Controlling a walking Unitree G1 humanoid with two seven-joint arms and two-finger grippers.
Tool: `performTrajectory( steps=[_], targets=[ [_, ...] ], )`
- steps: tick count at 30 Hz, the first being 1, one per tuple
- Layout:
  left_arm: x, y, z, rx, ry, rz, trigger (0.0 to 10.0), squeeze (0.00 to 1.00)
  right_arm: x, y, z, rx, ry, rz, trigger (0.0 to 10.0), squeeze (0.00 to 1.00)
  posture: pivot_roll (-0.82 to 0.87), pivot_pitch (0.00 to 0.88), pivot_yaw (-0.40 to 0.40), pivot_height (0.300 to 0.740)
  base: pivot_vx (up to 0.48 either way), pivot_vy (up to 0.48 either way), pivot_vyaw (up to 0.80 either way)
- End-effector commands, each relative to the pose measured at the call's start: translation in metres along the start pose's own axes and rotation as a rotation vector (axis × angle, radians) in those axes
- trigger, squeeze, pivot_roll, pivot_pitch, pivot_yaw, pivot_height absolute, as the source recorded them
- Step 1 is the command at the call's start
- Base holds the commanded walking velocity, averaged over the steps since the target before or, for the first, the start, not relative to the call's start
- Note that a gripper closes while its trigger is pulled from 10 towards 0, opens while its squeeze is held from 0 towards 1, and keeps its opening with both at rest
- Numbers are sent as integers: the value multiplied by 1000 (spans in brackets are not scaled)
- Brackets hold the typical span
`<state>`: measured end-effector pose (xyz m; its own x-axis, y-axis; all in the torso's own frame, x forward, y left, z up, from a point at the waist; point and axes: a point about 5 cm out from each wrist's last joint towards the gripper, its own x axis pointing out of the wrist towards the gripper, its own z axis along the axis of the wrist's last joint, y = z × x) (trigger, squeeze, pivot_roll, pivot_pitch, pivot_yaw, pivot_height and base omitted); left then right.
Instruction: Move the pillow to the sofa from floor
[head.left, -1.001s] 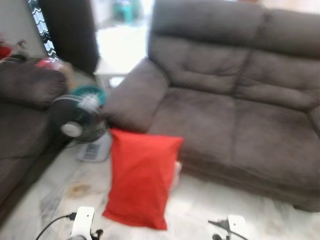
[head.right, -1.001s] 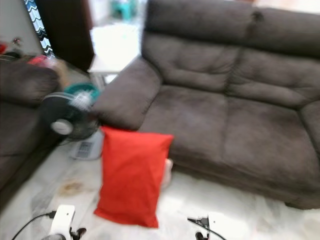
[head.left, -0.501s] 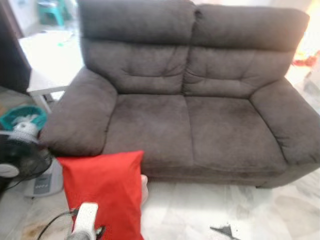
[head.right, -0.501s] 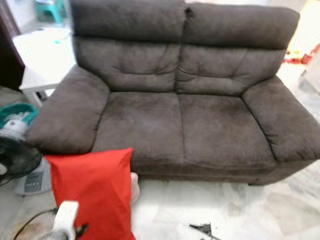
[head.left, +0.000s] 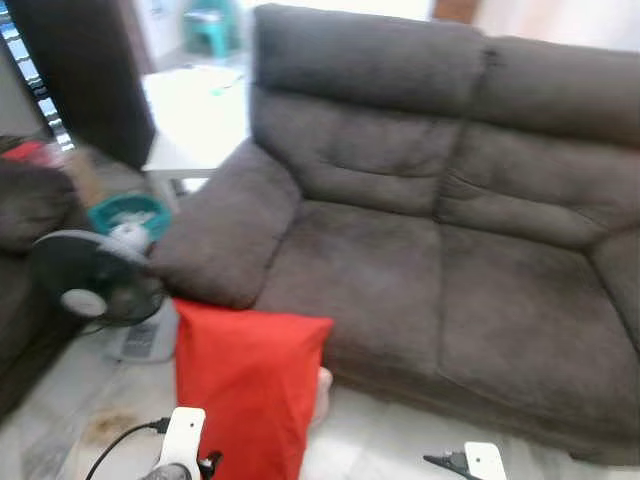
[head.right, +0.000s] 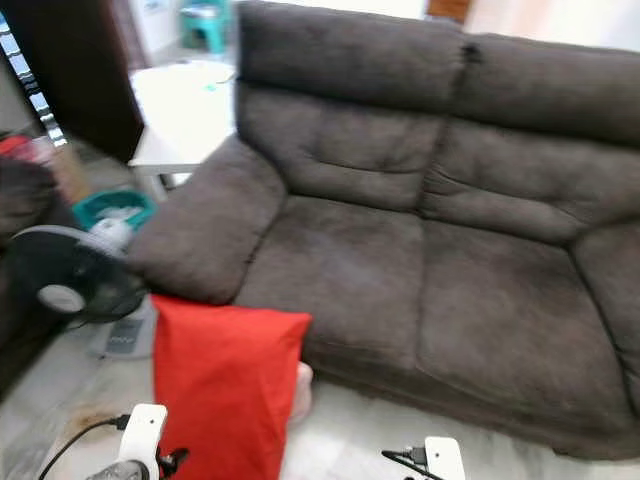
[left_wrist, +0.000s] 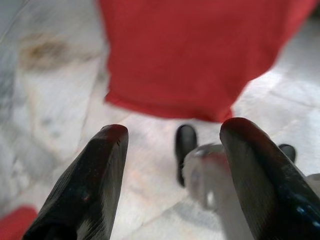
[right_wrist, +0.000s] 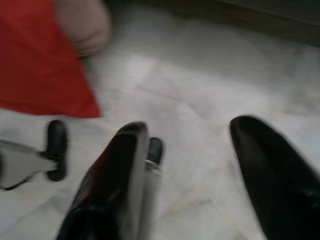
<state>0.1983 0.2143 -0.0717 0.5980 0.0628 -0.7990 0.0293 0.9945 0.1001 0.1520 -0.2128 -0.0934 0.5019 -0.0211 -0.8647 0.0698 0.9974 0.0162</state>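
A red pillow (head.left: 245, 390) stands on the marble floor, leaning against the front of the dark brown sofa (head.left: 400, 260) just below its left armrest. My left arm (head.left: 183, 445) is low in front of the pillow. In the left wrist view my left gripper (left_wrist: 172, 165) is open with nothing between its fingers, a short way from the pillow's bottom edge (left_wrist: 200, 55). My right arm (head.left: 482, 460) is low over bare floor to the right of the pillow. The right gripper (right_wrist: 200, 170) is open and empty above the tiles, with the pillow's corner (right_wrist: 40, 65) off to one side.
A black floor fan (head.left: 95, 280) and a teal basin (head.left: 128, 212) stand left of the sofa's armrest. A second brown sofa (head.left: 25, 200) is at the far left, with a white low table (head.left: 195, 110) behind. A pinkish object (head.left: 322, 390) sits behind the pillow.
The whole view has swung back to the left since half a second ago, so the camera turned. The pillow still leans against the sofa front, and both arms stay low.
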Motion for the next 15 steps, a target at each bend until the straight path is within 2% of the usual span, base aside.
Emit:
performTrajectory(
  steps=[1,15],
  targets=[
    [0,-2,-5,-4,25,-4,10000,0,-1,-1,-2,-6,6,0,10000,0,52,18,-67,740,0,0,800],
    [0,-2,-4,-6,19,-2,10000,0,0,-1,-1,-21,7,11,10000,0,51,19,-67,740,0,0,800]
  ],
)
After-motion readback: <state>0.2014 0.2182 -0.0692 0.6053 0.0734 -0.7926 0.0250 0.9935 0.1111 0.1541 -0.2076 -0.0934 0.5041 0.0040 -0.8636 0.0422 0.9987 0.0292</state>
